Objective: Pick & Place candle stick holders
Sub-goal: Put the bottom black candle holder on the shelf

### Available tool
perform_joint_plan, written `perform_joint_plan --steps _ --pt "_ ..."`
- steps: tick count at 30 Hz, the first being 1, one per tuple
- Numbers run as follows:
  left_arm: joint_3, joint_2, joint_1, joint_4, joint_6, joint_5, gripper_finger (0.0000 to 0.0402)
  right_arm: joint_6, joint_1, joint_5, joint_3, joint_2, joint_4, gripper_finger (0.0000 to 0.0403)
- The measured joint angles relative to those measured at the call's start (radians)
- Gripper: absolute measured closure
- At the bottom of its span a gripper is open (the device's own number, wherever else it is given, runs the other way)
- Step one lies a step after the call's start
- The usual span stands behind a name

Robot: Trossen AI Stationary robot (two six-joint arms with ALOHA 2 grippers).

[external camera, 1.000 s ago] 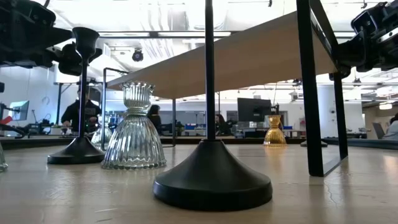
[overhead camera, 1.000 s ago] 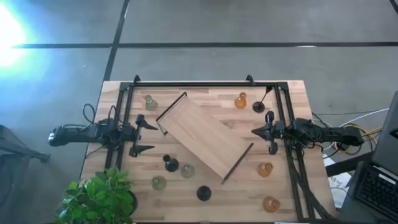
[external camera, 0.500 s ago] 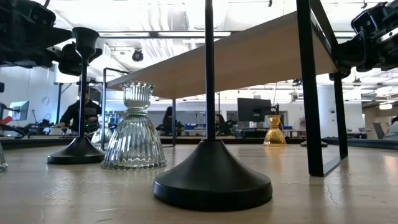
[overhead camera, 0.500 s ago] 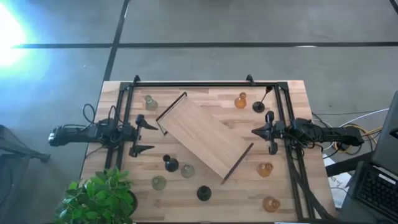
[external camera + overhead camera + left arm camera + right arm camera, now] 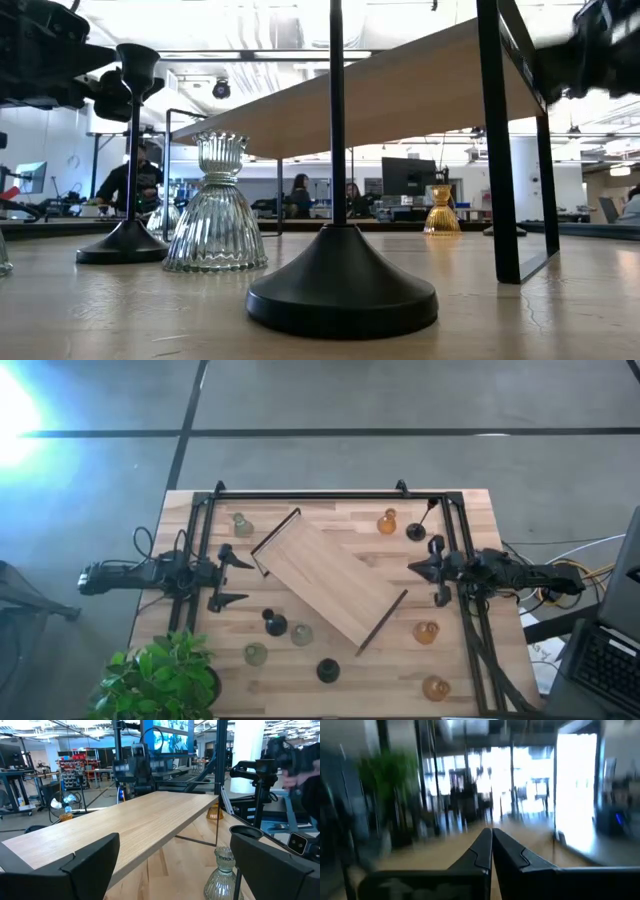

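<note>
three black holders [image 5: 275, 625], three green, three amber

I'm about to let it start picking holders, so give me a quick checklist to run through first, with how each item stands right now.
1. Left gripper open and empty, beside the wooden board's left end: ok.
2. Right gripper open for a pick: not ok, fingers are shut together and empty, right of the board.
3. Right wrist view steady enough to aim: not ok, it is blurred.
4. Holders upright: the black holder and the glass holder in the low view stand upright: ok; the rest, cannot tell.
5. Board top free for placing: ok, nothing lies on it.
6. Amber holder near the right arm unobstructed: ok, it stands apart.
</note>
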Motion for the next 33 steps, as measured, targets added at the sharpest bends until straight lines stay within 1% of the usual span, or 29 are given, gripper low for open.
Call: perform_joint_plan --steps 3,6,8,9,11,13,16,20,24,29,33 --pt "0.000 0.000 0.000 0.000 0.000 0.000 0.0019 0.049 0.000 0.051 0.001 0.000 0.318 0.0394" --pt "0.000 0.000 0.000 0.000 0.000 0.000 0.0019 -0.017 0.000 0.103 0.001 -0.002 0.606 0.0394" --pt "0.000 0.000 0.000 0.000 0.000 0.000 0.0019 -0.066 0.000 0.099 0.021 -0.001 0.708 0.0394" --pt "0.000 0.000 0.000 0.000 0.000 0.000 0.0019 -0.083 0.000 0.077 0.050 0.002 0.705 0.0394" --pt "0.000 0.000 0.000 0.000 0.000 0.000 0.0019 -0.094 0.001 0.017 0.132 0.025 0.604 0.0394" --pt "0.000 0.000 0.000 0.000 0.000 0.000 0.0019 -0.091 0.001 -0.011 0.250 0.083 0.413 0.0394" --pt "0.000 0.000 0.000 0.000 0.000 0.000 0.0019 -0.095 0.001 -0.011 0.442 0.234 0.152 0.0394" --pt "0.000 0.000 0.000 0.000 0.000 0.000 0.0019 -0.129 0.001 -0.007 0.675 0.449 -0.062 0.0394" --pt "0.000 0.000 0.000 0.000 0.000 0.000 0.0019 -0.125 0.001 -0.002 0.873 0.591 -0.268 0.0394" --pt "0.000 0.000 0.000 0.001 0.000 0.000 0.0019 -0.097 0.001 -0.003 1.043 0.691 -0.502 0.0394" --pt "0.000 0.000 0.000 0.001 0.000 0.000 0.0019 -0.038 0.000 -0.012 1.110 0.745 -0.569 0.0394"
